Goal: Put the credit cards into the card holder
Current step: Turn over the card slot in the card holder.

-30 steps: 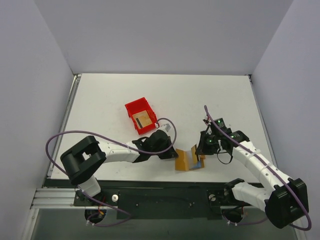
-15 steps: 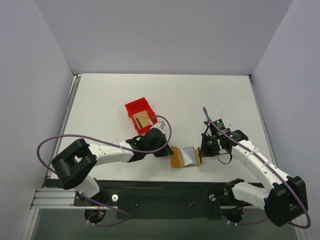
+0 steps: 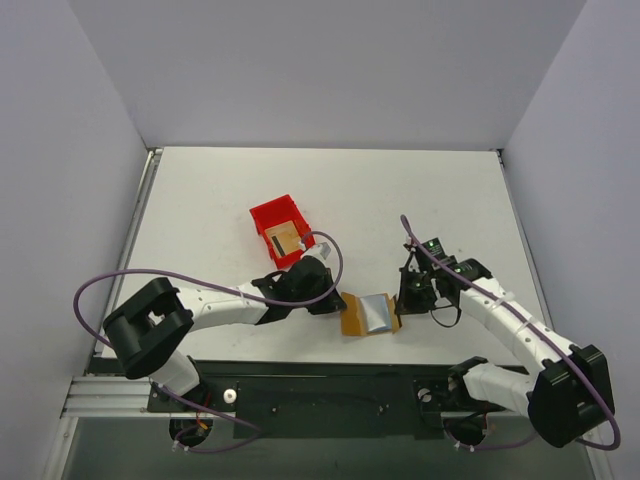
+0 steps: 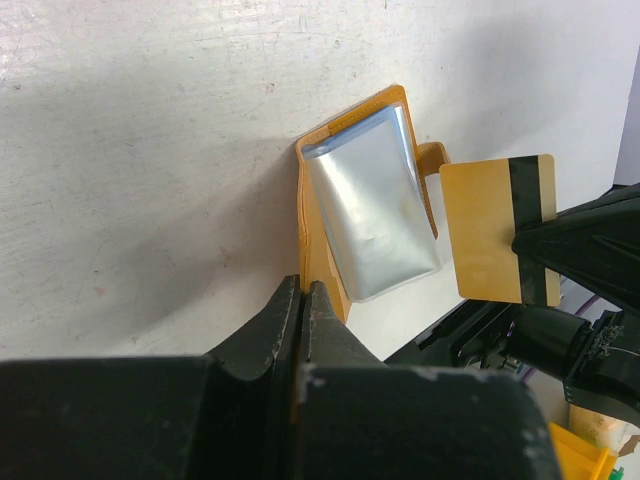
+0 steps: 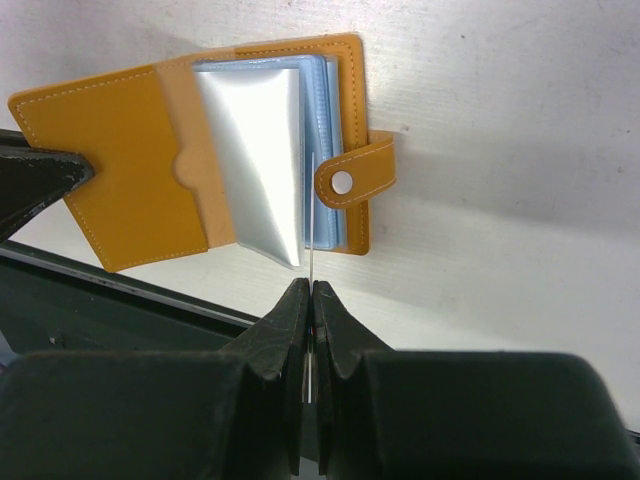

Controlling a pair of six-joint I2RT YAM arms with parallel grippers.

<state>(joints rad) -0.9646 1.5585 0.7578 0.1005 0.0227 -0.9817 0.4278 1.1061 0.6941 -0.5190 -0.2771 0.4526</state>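
White tabletop [image 3: 200, 200] between pale grey walls [image 3: 60, 150]. Close to its near edge the orange card holder [image 3: 368, 314] lies open, clear sleeves [image 5: 255, 150] facing up, snap tab [image 5: 355, 178] toward the right arm. The left gripper [image 4: 303, 290] is clenched on the edge of the holder's left cover [image 5: 110, 170]. The right gripper [image 5: 311, 290] pinches a golden credit card [image 4: 490, 235] with a dark stripe, held on edge at the sleeves beside the tab. Farther back, a red bin [image 3: 266, 215] holds a second credit card [image 3: 290, 238].
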